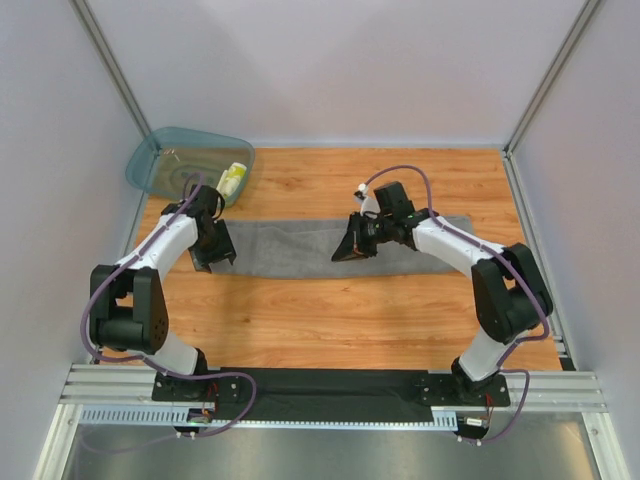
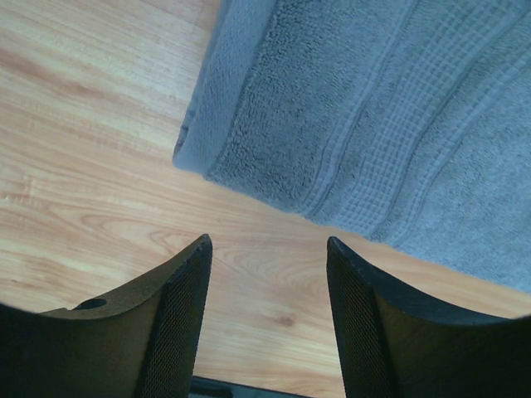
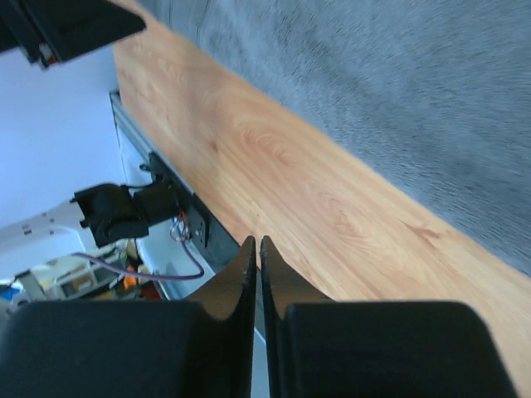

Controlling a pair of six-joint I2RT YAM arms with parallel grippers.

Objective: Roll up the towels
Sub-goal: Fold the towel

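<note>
A large grey towel lies flat in a long strip across the wooden table. My left gripper hovers at the towel's left end. In the left wrist view it stands open over bare wood, with the towel's folded corner just beyond its fingertips. My right gripper hangs over the towel's middle near its front edge. In the right wrist view it is shut with nothing between its fingers, above bare wood beside the towel. A small yellow-and-white cloth lies in the tub.
A translucent teal tub stands at the back left corner, partly over the table's edge. White walls with metal posts enclose the back and sides. A black base plate and rails run along the near edge.
</note>
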